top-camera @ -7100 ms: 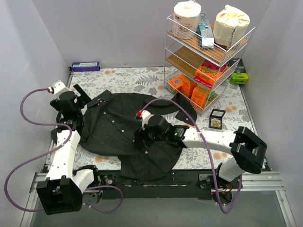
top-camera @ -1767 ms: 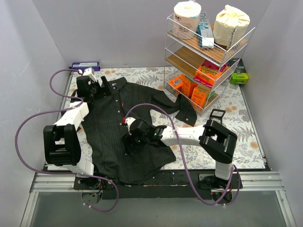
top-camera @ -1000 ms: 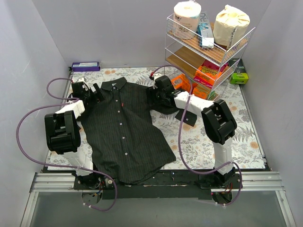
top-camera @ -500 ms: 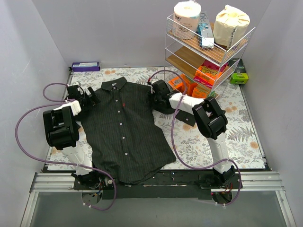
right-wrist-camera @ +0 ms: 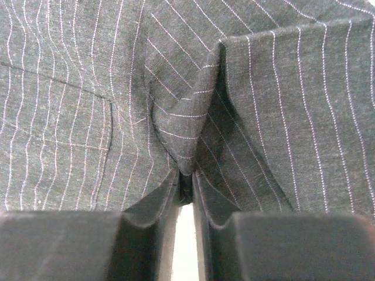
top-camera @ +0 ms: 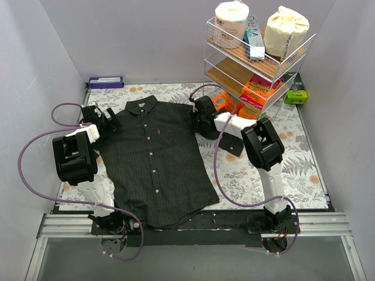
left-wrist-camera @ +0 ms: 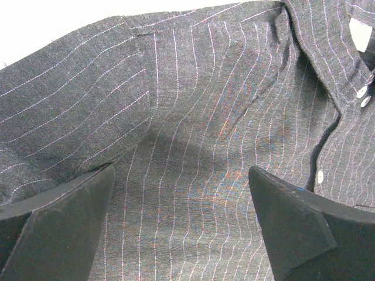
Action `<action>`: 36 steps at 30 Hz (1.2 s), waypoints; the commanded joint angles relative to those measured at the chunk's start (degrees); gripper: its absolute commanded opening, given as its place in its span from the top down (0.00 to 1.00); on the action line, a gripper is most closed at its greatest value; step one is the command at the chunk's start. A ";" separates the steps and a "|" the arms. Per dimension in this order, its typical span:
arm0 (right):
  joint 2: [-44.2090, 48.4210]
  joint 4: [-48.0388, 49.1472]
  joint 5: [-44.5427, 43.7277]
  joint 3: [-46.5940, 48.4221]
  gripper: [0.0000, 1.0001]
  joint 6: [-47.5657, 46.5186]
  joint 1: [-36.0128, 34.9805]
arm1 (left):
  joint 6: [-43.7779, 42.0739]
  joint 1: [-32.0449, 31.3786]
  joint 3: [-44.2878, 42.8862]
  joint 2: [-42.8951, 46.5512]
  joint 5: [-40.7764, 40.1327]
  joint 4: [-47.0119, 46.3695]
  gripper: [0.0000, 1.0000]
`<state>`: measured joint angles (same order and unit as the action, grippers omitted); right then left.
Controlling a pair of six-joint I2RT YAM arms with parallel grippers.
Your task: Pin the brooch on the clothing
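1. Right wrist view: the right gripper has its jaws almost together, pinching a raised fold of the clothing, a black pinstriped shirt.
2. Left wrist view: the left gripper is spread wide, its two fingers well apart over the shirt's shoulder seam. They grasp nothing. Whether they touch the cloth I cannot tell.
3. From the top camera, the shirt lies flat on the floral table, buttoned. Its collar is at the far end and its hem at the near edge.
4. The right gripper holds the sleeve on the right. The left gripper sits at the far left shoulder.
5. A wire rack of boxes and rolls stands at the far right. A purple box lies at the far left.
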<state>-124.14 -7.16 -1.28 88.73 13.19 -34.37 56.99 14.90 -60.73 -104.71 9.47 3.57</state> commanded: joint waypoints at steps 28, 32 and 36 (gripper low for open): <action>64.54 -17.20 -1.98 -40.11 0.12 -2.99 20.55 | 4.26 -26.32 1.31 26.13 13.46 -3.31 0.02; 64.73 -16.31 0.83 -44.60 0.14 -2.91 31.01 | 4.97 -26.50 2.63 30.08 13.90 -3.30 0.02; 64.99 -13.94 0.84 -46.45 0.16 -2.73 39.71 | 3.74 -26.50 2.99 33.16 12.07 -3.31 0.02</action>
<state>-59.77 -23.94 -2.13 43.07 9.96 -0.64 60.88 -11.70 -57.67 -76.90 21.61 1.15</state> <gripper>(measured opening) 0.849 0.982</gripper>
